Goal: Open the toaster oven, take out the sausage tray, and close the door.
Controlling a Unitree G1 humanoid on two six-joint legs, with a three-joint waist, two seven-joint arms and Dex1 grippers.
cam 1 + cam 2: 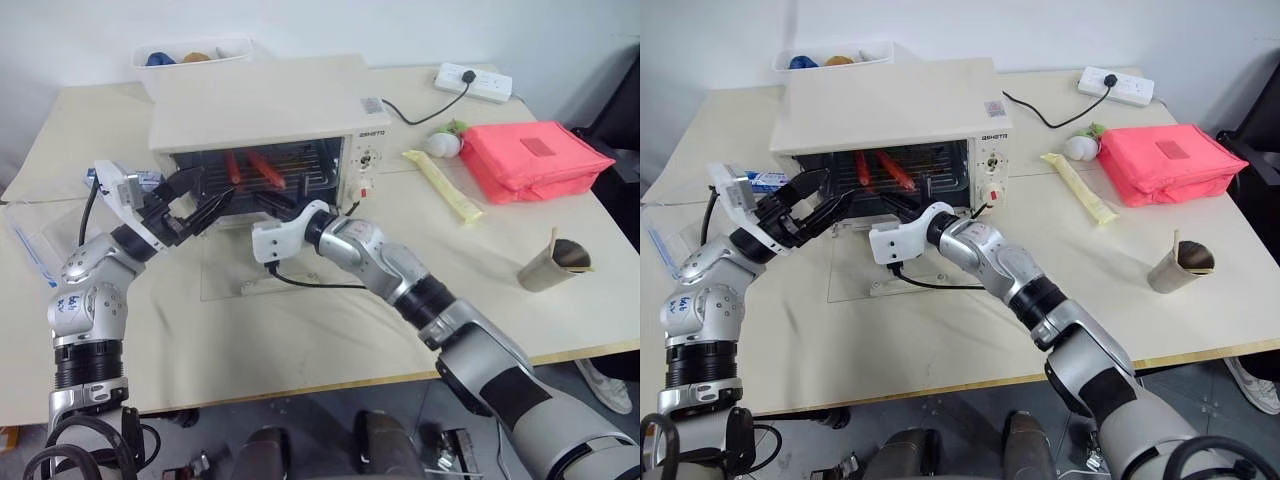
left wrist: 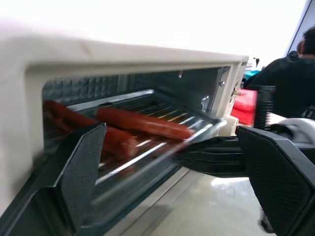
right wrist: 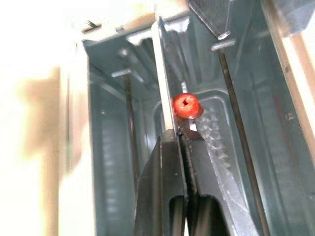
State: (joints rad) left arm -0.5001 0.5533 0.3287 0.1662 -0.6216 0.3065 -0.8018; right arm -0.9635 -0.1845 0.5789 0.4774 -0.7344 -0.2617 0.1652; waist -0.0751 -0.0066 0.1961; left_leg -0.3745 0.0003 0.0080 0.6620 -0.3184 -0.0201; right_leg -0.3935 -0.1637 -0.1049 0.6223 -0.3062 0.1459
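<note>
Right gripper (image 3: 180,140) jaws pinching sausage tray (image 2: 162,142) rim | left gripper (image 1: 195,205) jaws spread

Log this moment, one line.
oven: door open | right gripper: shut on tray rim | left gripper: open, by tray | tray: partly out

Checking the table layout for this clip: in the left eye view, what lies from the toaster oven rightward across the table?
toaster oven → yellow packet → red pouch → brown paper cup
</note>
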